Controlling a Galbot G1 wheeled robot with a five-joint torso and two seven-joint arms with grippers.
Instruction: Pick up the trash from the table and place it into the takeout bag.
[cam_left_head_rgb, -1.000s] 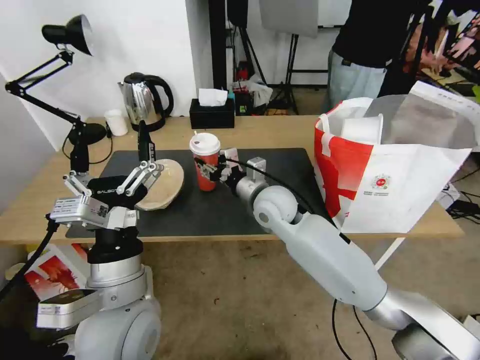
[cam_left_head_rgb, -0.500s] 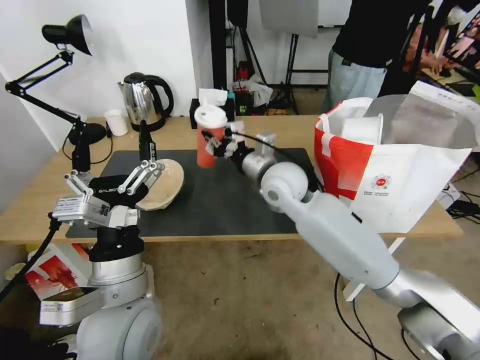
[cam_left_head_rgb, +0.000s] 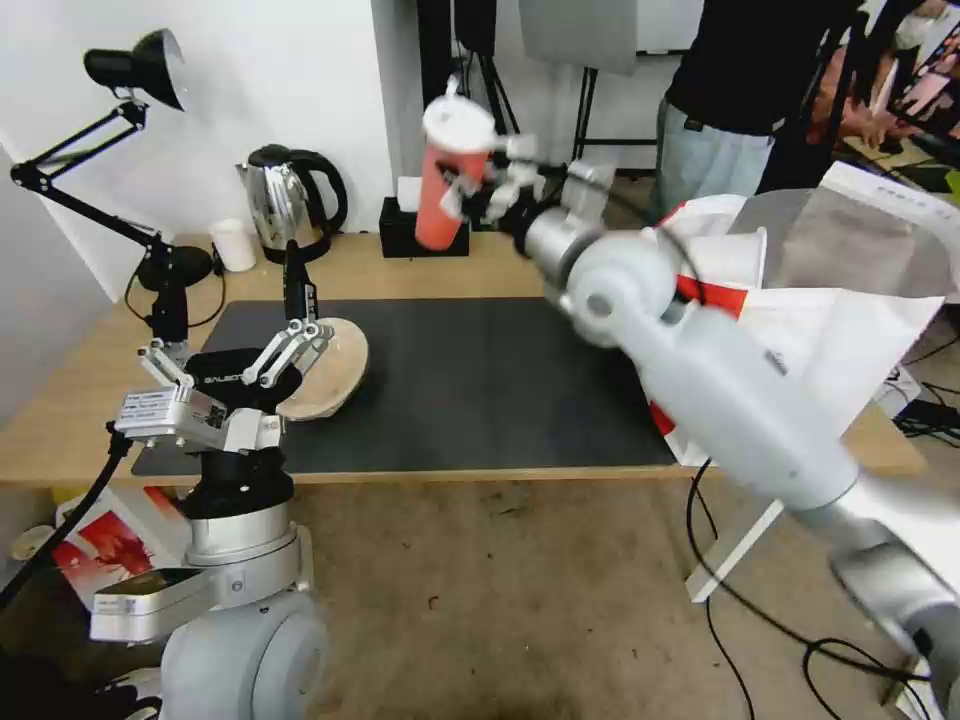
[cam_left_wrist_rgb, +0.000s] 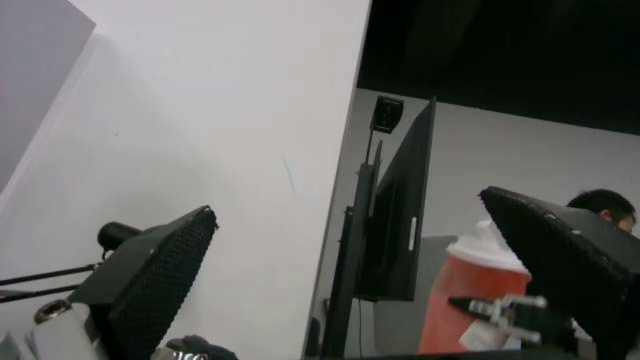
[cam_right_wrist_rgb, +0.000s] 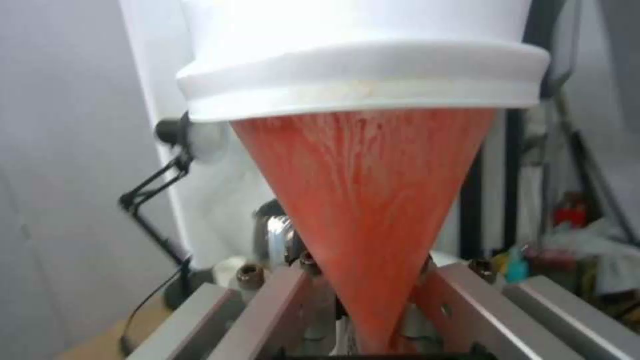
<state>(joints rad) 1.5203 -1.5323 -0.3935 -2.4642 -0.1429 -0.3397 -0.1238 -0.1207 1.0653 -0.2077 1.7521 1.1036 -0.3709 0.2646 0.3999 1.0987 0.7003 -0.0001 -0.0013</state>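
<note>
1. Now that the right gripper (cam_left_head_rgb: 478, 190) has hauled the tall red cup (cam_left_head_rgb: 446, 178) up off the dark mat, the cup hangs well above the table's far edge, tilted a bit, white lid on top. A second ago it was standing on the mat near the middle, so that's a clean lift.
2. The right claw is clamped on the cup's middle; the right wrist view shows the red body (cam_right_wrist_rgb: 363, 210) squeezed between the metal fingers (cam_right_wrist_rgb: 460, 295).
3. My read: pickup done for this piece, and the carry over to the takeout bag (cam_left_head_rgb: 800, 330) is underway. The bag stands open at the table's right end, foil lining showing, something white already sitting inside.
4. The left gripper (cam_left_head_rgb: 245, 365) hasn't budged. It sits near the mat's left front corner, fingers spread and holding nothing, just beside the shallow beige lid (cam_left_head_rgb: 325, 380), which looks like the next bit of trash to bag.
5. The table (cam_left_head_rgb: 560, 270) otherwise: a kettle (cam_left_head_rgb: 290, 200), a small white cup (cam_left_head_rgb: 232, 245) and a desk lamp (cam_left_head_rgb: 140, 70) at the far left corner, a black tissue box (cam_left_head_rgb: 400, 235) along the far edge.
6. Room: white wall on the left, tripods and stands behind, cables on the floor.
</note>
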